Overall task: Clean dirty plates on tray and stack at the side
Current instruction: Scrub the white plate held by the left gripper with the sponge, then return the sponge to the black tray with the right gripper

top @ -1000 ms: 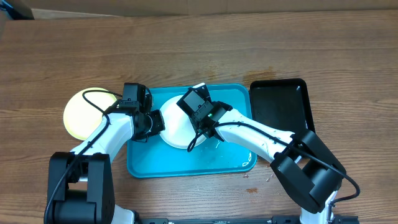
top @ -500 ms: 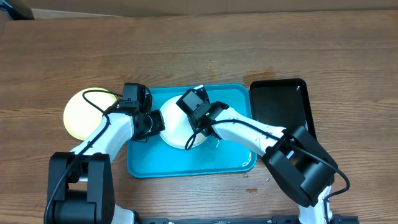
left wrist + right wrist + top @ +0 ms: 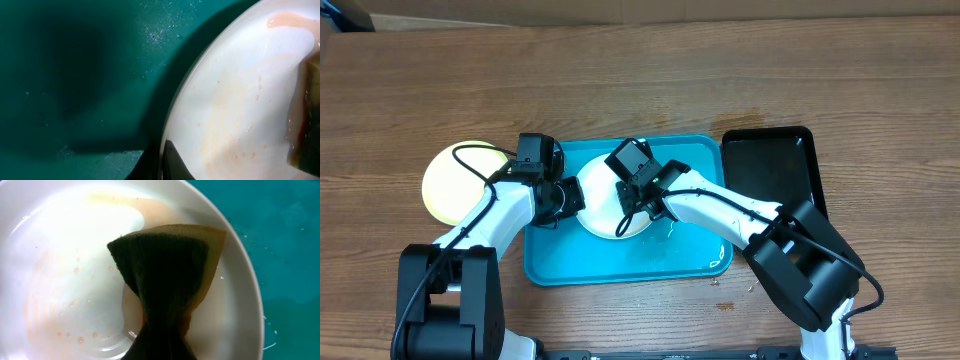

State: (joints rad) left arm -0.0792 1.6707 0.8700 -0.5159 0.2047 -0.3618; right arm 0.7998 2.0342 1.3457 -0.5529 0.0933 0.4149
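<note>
Brown wood-grain table (image 3: 620,80) under even, soft light, with a faint dark stain (image 3: 752,112) right of centre and a pale beige strip (image 3: 670,8) along the far edge.

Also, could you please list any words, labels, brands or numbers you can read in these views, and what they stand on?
None: no readable text shows on the white plate, sponge, turquoise tray, black tray or yellow-green plate.

Right claw (image 3: 630,192) tighter on sponge (image 3: 165,265), farther left on plate (image 3: 595,203)
</note>
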